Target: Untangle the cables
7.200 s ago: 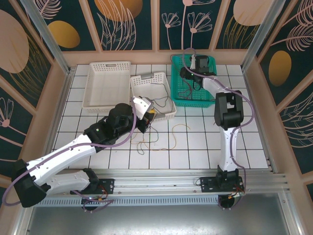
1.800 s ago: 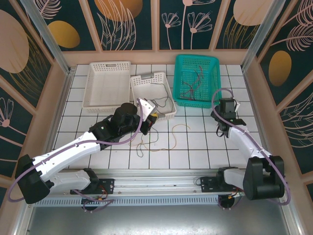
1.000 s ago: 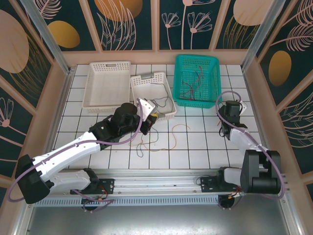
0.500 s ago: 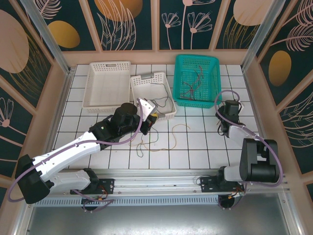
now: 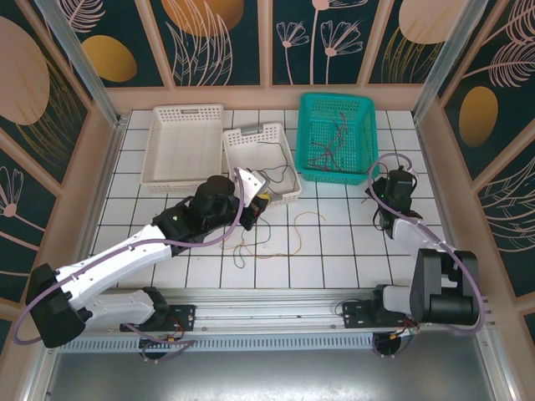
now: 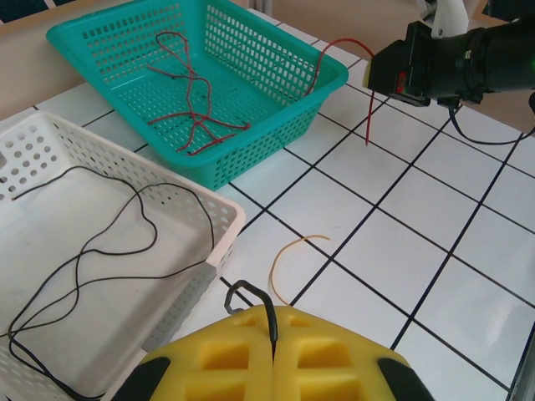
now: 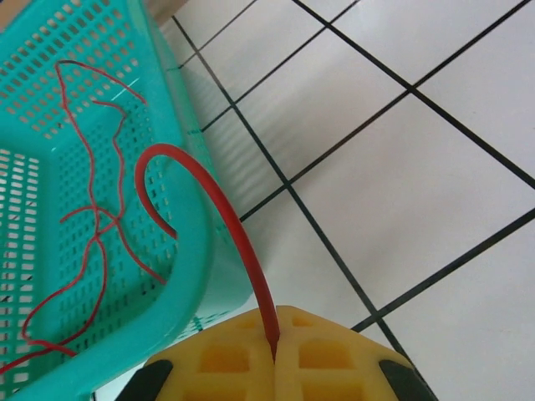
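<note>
The right gripper (image 7: 274, 355) has just pinched shut on a red cable (image 7: 209, 196), while the left gripper (image 6: 273, 355) clamps a black cable (image 6: 266, 305) whose gripped end is hidden between the jaws.

walls (image 5: 226, 38): dark teal panels, peach and gold leaf prints, pale wood battens
tabletop (image 5: 334, 251): white tiles, black grid lines
posts (image 5: 73, 54): aluminium, slanted at corners
rail (image 5: 276, 301): aluminium, near edge
light: even, soft shadows
</note>
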